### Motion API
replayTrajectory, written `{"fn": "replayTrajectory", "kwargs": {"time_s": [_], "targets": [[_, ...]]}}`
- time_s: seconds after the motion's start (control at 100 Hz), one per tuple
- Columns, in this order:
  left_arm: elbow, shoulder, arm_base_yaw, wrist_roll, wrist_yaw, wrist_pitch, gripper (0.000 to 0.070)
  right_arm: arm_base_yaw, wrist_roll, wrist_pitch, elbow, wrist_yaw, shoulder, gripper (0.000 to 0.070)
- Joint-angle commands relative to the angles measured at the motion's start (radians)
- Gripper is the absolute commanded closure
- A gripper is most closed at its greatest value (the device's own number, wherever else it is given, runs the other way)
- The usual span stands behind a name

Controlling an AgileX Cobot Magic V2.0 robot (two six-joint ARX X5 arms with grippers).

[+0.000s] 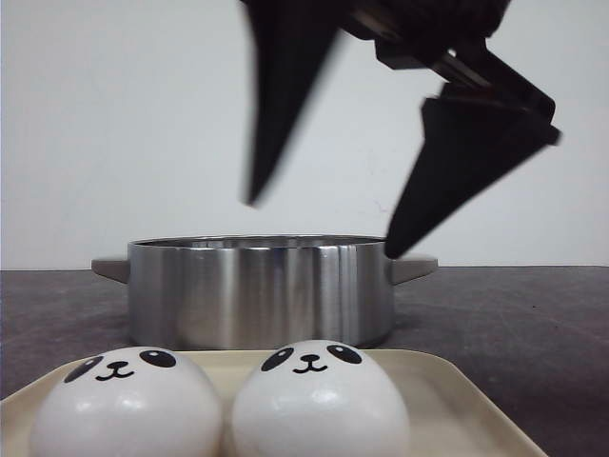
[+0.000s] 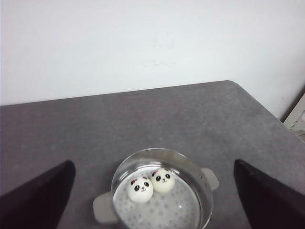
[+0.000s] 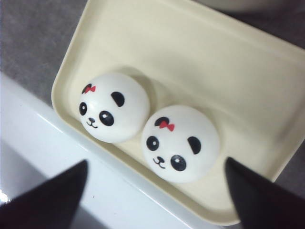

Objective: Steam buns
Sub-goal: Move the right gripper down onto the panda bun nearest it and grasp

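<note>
Two white panda-face buns point(image 1: 124, 405) point(image 1: 319, 400) sit side by side on a cream tray point(image 1: 461, 405) at the front. In the right wrist view they point(image 3: 113, 107) point(image 3: 181, 143) show small red bows. My right gripper point(image 1: 322, 227) hangs open and empty above the tray point(image 3: 214, 71), its fingers spread wider than the nearer bun point(image 3: 156, 163). Two more buns point(image 2: 141, 188) point(image 2: 163, 180) lie touching on the perforated floor of the steel steamer pot point(image 2: 202, 183). My left gripper point(image 2: 154, 163) is open and empty, high above the pot.
The pot point(image 1: 262, 290) with two side handles stands on the dark grey table point(image 1: 514, 314) just behind the tray. A white wall is behind. A white ledge point(image 3: 57, 157) runs along the tray's near edge.
</note>
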Motion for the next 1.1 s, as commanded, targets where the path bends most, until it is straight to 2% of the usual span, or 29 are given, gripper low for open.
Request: {"fn": "replayTrajectory", "kwargs": {"time_s": [0.0, 0.38, 0.47, 0.61, 0.72, 0.79, 0.85, 0.89, 0.94, 0.95, 1.09], "targets": [[0.015, -0.005, -0.007, 0.013, -0.006, 0.002, 0.0022, 0.018, 0.035, 0.008, 0.008, 0.009, 0.018, 0.0037], [0.015, -0.047, -0.007, 0.013, -0.005, -0.009, 0.0022, -0.008, 0.024, 0.014, 0.008, -0.003, 0.217, 0.0049], [0.015, -0.047, -0.007, 0.013, -0.005, -0.025, 0.0022, -0.010, 0.023, 0.023, 0.008, -0.004, 0.263, 0.0088], [0.015, -0.047, -0.007, 0.013, -0.002, -0.044, 0.0022, -0.010, 0.024, 0.028, 0.008, -0.011, 0.318, 0.0095], [0.015, -0.050, -0.007, 0.013, -0.002, -0.057, 0.0022, -0.013, 0.024, 0.039, 0.008, -0.010, 0.345, 0.0144], [0.015, -0.052, -0.007, 0.013, -0.002, -0.058, 0.0022, -0.013, 0.024, 0.049, 0.008, -0.010, 0.355, 0.0225], [0.015, -0.053, -0.007, 0.013, -0.002, -0.058, 0.0022, -0.015, 0.024, 0.051, 0.008, -0.008, 0.355, 0.0338], [0.015, -0.054, -0.007, 0.013, -0.002, -0.058, 0.0022, -0.015, 0.024, 0.055, 0.008, -0.002, 0.355, 0.0458], [0.015, -0.054, -0.007, 0.013, -0.002, -0.059, 0.0022, -0.015, 0.023, 0.059, 0.008, 0.000, 0.355, 0.0678], [0.015, -0.054, -0.007, 0.013, -0.002, -0.059, 0.0022, -0.015, 0.023, 0.060, 0.008, 0.000, 0.355, 0.0700], [0.015, -0.054, -0.007, 0.013, -0.002, -0.057, 0.0022, -0.014, 0.005, 0.074, 0.013, -0.004, 0.340, 0.0688]]}}
